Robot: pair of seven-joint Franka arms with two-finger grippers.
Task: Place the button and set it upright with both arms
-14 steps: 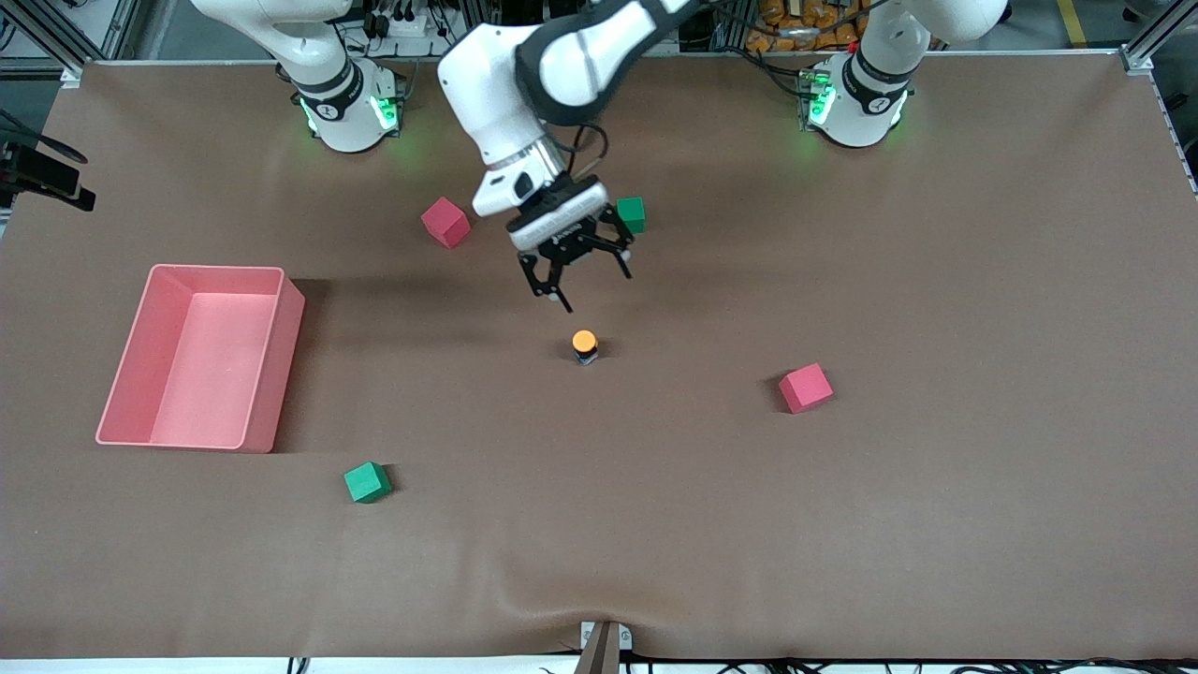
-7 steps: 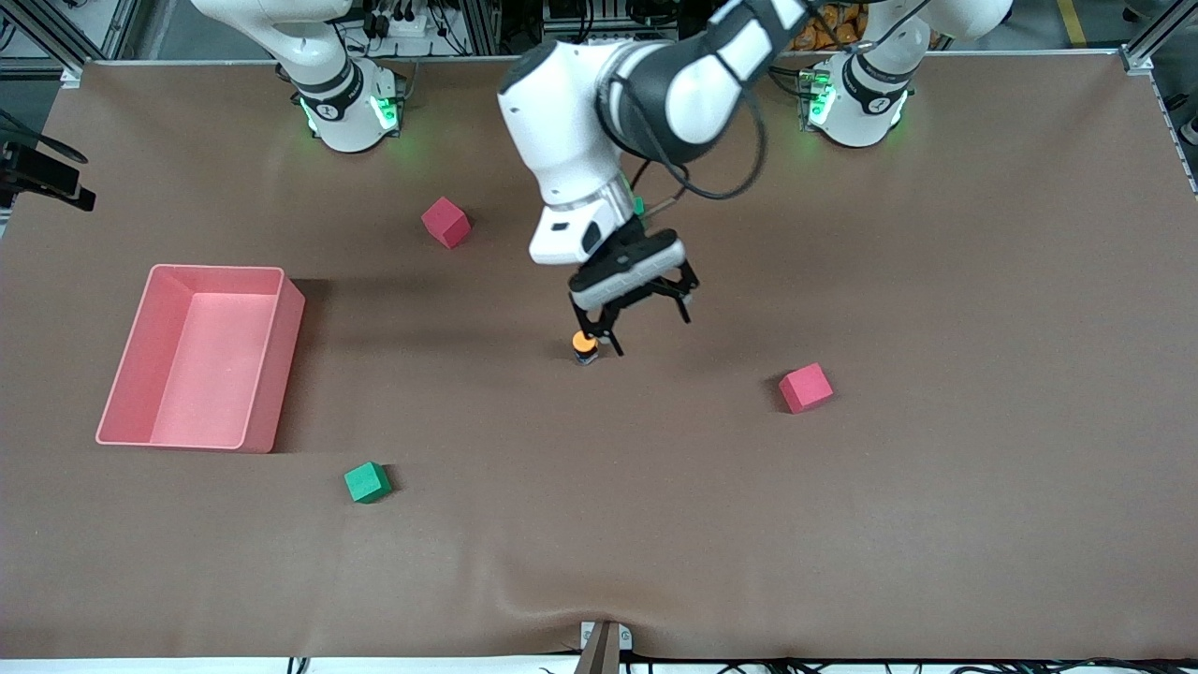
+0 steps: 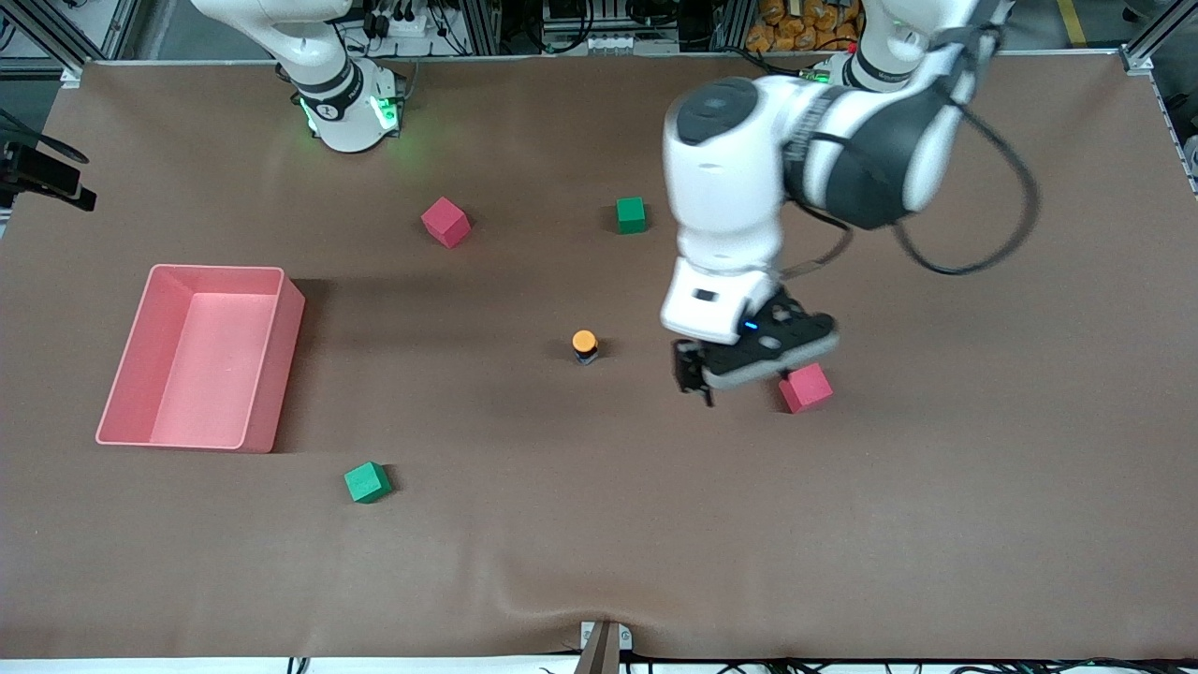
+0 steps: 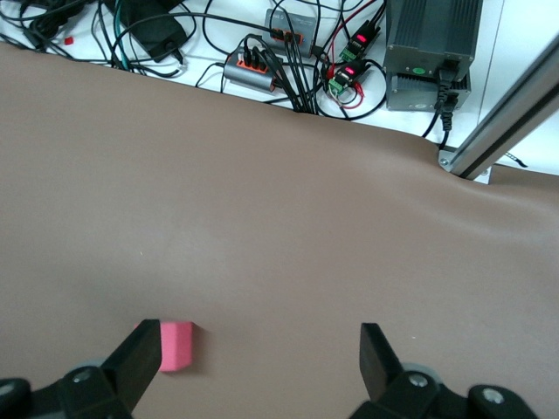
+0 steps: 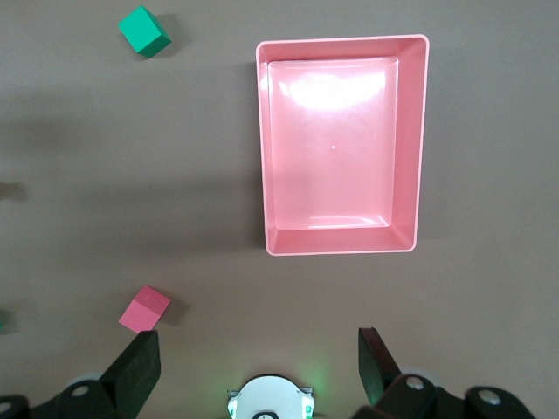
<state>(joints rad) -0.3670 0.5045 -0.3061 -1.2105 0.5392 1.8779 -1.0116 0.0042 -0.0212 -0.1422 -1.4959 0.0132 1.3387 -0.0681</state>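
Observation:
The button (image 3: 585, 346) stands upright near the middle of the table, orange cap up on its short black body, with nothing touching it. My left gripper (image 3: 735, 382) hangs high over the table between the button and a red cube (image 3: 805, 387), well clear of the button. In the left wrist view the left gripper (image 4: 258, 358) is open with only bare table between its fingers, and that red cube (image 4: 177, 346) lies just inside one fingertip (image 4: 140, 353). My right gripper (image 5: 258, 362) is open and empty, held high over its own base; the front view shows it at the left edge.
A pink bin (image 3: 281, 374) sits toward the right arm's end, also in the right wrist view (image 5: 425, 148). Another red cube (image 3: 445, 222) and a green cube (image 3: 631, 214) lie farther from the camera than the button. A second green cube (image 3: 367, 482) lies nearer.
The left arm has swung from beside the farther green cube, past the button, toward its own end of the table, and now hangs beside the red cube. The button has not moved.

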